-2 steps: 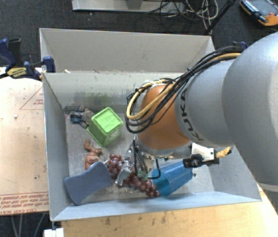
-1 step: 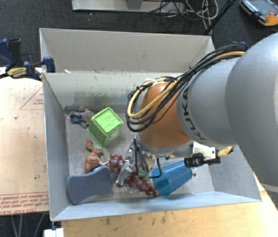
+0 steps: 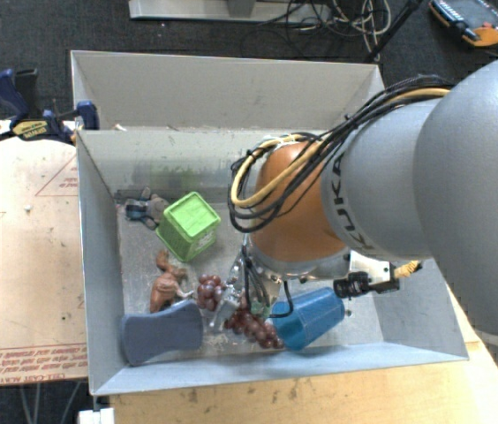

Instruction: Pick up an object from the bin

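Bunch of dark red plastic grapes (image 3: 258, 328) lies on the bin floor near the middle, close to the near wall. The gripper (image 3: 242, 303) is down right over the bunch, its tip among the grapes; cannot tell if it is clenched or released, or whether it has anything.

Tight spot. A blue plastic cup on its side (image 3: 313, 318) sits just right of the grapes, touching them. A grey-blue soft pad (image 3: 162, 334) sits just left, in the near-left corner. A brown toy animal figure (image 3: 168, 285) is beside the pad, on its far side.

A bright green plastic cube (image 3: 189, 225) sits tilted, farther back and left of the arm's orange wrist cover (image 3: 293, 210). A small blue-and-black item (image 3: 143, 208) lies near the far-left corner.

Open floor: a bare patch along the left wall of the grey metal bin (image 3: 99, 237) and a strip by the far wall. The arm hides the right half of the floor.

Outside the bin, a dark floor (image 3: 19, 25) with loose cables (image 3: 355, 7) on the far side.
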Tool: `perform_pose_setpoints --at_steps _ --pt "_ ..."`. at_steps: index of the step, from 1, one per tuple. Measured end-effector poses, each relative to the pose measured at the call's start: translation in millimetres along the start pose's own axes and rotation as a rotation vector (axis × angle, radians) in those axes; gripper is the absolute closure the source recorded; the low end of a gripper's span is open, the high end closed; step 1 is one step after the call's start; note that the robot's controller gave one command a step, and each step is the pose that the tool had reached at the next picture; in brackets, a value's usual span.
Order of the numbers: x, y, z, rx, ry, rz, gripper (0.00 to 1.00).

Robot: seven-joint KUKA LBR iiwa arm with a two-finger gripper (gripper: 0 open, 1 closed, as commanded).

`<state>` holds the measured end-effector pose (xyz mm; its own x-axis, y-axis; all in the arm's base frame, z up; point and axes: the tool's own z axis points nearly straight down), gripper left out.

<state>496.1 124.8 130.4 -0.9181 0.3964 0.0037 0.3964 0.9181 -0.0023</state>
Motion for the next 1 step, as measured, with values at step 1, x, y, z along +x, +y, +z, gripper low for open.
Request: perform_pose_setpoints --at_steps 1 --pt "-0.5 0.6 -13.3 -0.002 -0.003 -0.001 1.0"
